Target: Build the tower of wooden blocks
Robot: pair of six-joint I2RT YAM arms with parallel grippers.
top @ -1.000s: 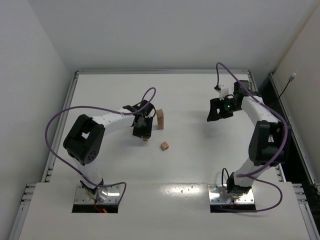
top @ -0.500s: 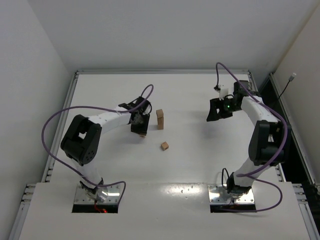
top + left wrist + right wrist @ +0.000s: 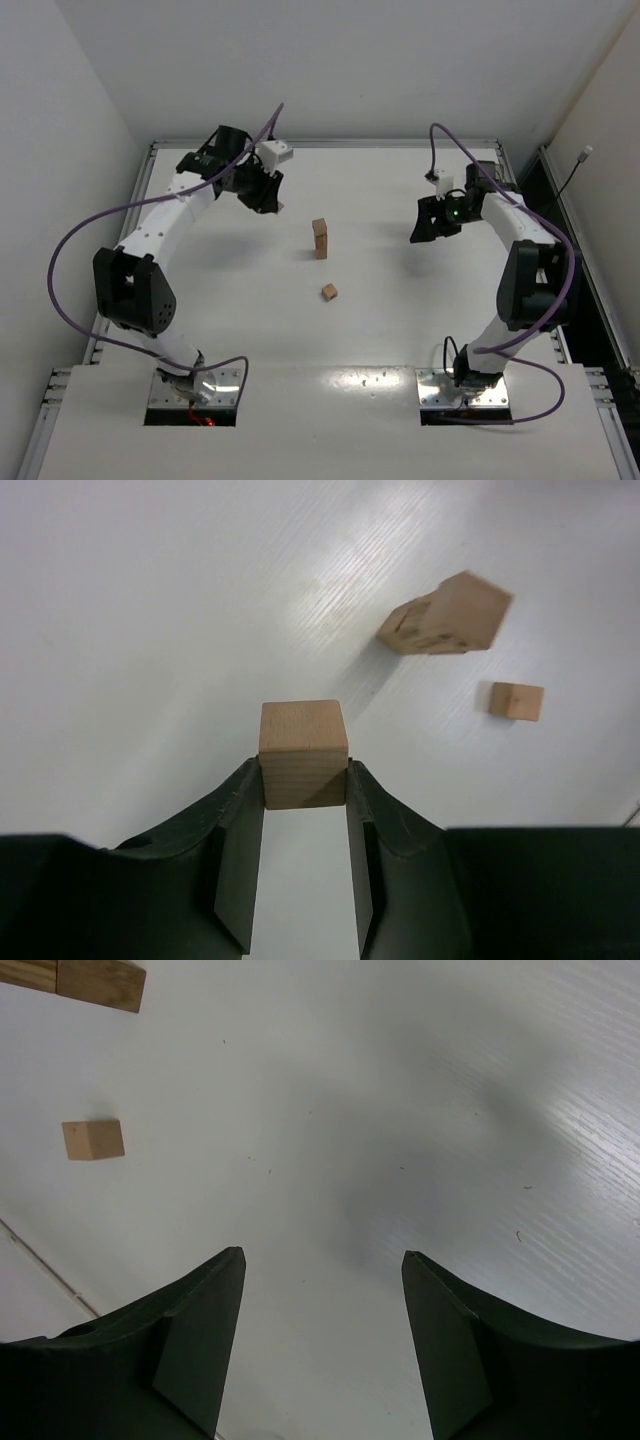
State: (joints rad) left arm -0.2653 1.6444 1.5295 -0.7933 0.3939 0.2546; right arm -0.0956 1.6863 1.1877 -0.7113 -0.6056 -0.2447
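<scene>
My left gripper (image 3: pixel 303 775): clamped on the held block (image 3: pixel 303 742), pinching its two side faces at the very fingertips. It sits in the upper left of the top view.
My right gripper (image 3: pixel 425 222): jaws apart with nothing between them, right of centre in the top view.
Tower (image 3: pixel 320 238): a short upright tan column at mid-frame, well apart from both my grippers.
Loose block (image 3: pixel 329 292): lies alone on the table (image 3: pixel 400 330), just below the tower in frame and not touching it.
Step in hand: I judge it to be carrying the held block across and setting it on the tower's top.
Doing it well: I'd arrive above the column, square the block's edges to it and lower straight. I'd let go only once it rests, and avoid fast swings with so shallow a grip.
Edges: the rail (image 3: pixel 140 200) along the left and far sides runs near my left arm.
Open room: bare surface lies between my left gripper and the tower.
</scene>
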